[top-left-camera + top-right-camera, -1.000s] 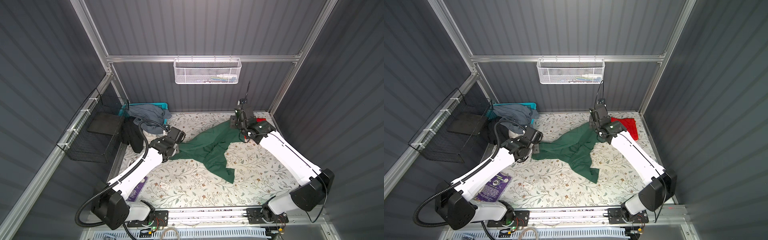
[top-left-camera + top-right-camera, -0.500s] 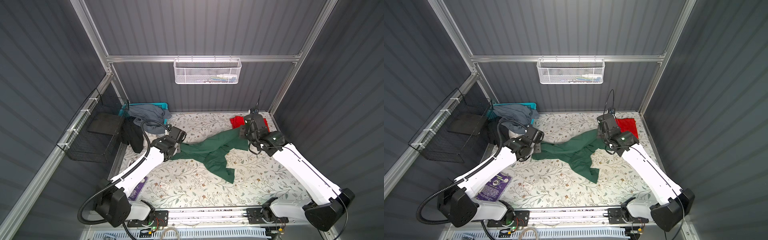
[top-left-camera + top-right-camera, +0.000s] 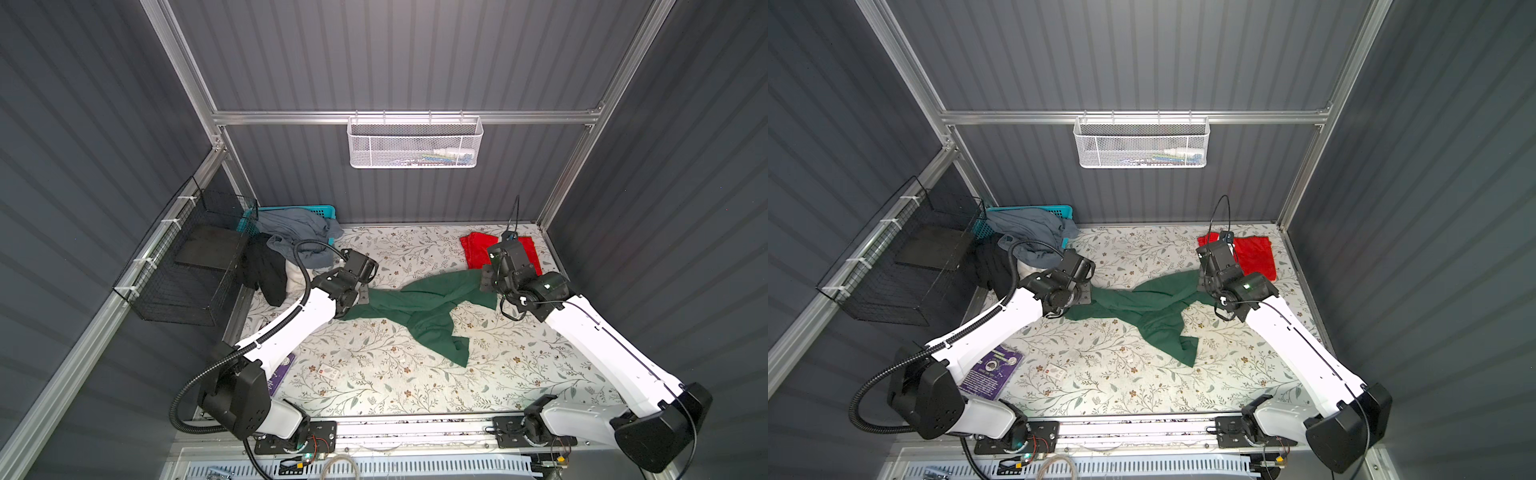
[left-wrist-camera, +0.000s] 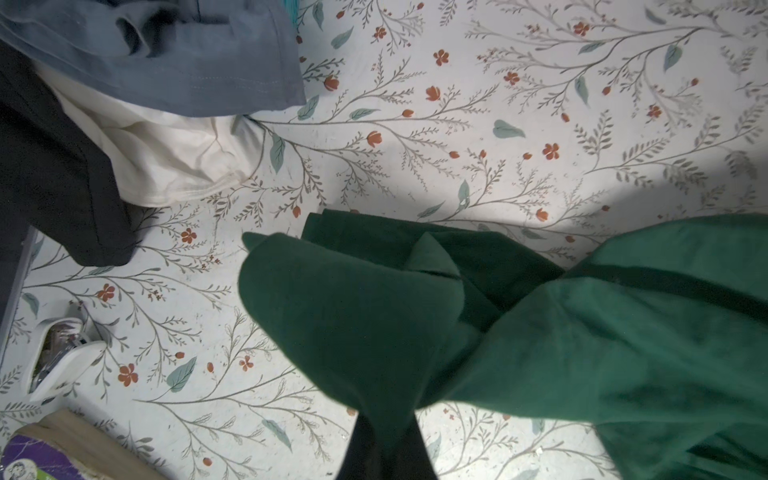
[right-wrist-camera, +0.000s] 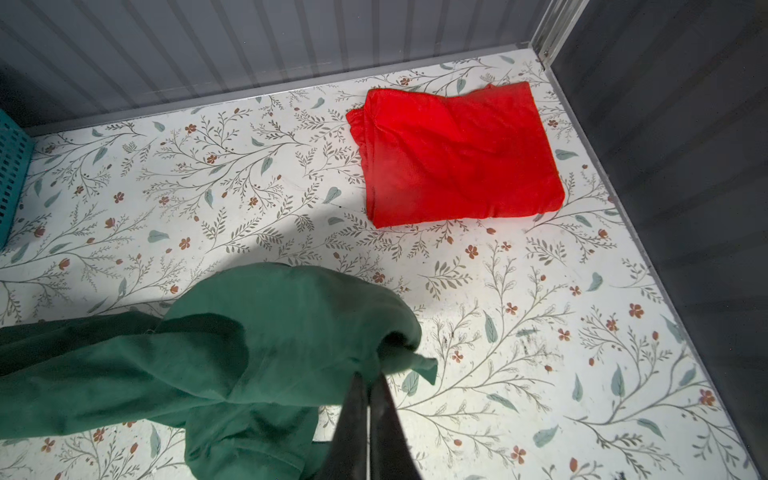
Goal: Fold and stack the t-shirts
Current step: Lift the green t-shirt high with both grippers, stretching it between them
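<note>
A dark green t-shirt (image 3: 419, 307) (image 3: 1150, 307) is stretched across the middle of the floral table between my two grippers, and a loose part trails toward the front. My left gripper (image 3: 362, 296) (image 4: 384, 419) is shut on the shirt's left end (image 4: 353, 316). My right gripper (image 3: 1202, 282) (image 5: 369, 380) is shut on its right end (image 5: 291, 332). A folded red t-shirt (image 3: 478, 253) (image 3: 1254, 255) (image 5: 453, 153) lies flat in the back right corner, just behind my right gripper.
At the back left a teal basket (image 3: 307, 210) holds a grey-blue garment (image 3: 299, 232) (image 4: 166, 54); black (image 3: 266, 270) and white (image 4: 166, 153) garments spill beside it. A black wire rack (image 3: 187, 266) hangs on the left wall, a white mesh basket (image 3: 415, 141) on the back wall. A purple booklet (image 3: 990, 372) lies front left.
My right gripper has moved right and toward the front with the green shirt's end, uncovering the red shirt. The green shirt is still held out between my two grippers. The left gripper has hardly shifted.
</note>
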Action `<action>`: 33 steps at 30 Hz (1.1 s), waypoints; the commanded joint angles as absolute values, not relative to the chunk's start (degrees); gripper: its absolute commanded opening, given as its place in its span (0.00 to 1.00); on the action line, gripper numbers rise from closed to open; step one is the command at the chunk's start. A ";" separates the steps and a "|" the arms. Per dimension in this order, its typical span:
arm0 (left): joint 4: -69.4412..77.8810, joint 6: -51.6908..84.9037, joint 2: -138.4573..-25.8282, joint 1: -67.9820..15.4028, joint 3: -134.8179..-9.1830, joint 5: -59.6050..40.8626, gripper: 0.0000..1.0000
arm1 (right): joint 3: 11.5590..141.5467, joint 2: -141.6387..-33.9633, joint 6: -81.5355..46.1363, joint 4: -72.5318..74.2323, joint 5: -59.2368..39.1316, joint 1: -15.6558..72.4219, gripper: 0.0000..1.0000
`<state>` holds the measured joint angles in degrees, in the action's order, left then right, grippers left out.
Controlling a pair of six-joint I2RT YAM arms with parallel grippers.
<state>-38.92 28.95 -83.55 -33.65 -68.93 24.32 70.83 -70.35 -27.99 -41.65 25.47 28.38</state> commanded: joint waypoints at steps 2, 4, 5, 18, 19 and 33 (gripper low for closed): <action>-40.84 25.13 -81.41 -32.52 -76.85 26.85 0.00 | 73.70 -69.75 -25.57 -42.40 26.92 26.70 0.00; -41.48 23.36 -80.95 -31.15 -80.05 28.34 0.00 | 75.71 -69.28 -23.71 -42.45 27.60 25.68 0.00; -41.68 22.30 -80.70 -29.97 -82.70 28.08 0.00 | 76.97 -69.02 -22.66 -42.45 28.24 25.32 0.00; -49.30 18.06 -68.75 -27.86 -96.02 30.13 0.00 | 89.11 -58.42 -17.25 -51.31 34.59 24.85 0.00; -49.99 18.33 -67.23 -27.86 -95.94 30.13 0.00 | 89.79 -57.60 -17.59 -51.95 33.83 24.87 0.00; -52.32 21.94 -62.20 -27.86 -95.60 26.14 0.00 | 96.00 -59.01 -14.65 -50.78 26.59 24.91 0.00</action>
<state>-53.76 22.15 -57.65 -28.18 -95.81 23.57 95.00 -55.99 -17.54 -53.95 25.45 25.32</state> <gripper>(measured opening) 0.059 0.048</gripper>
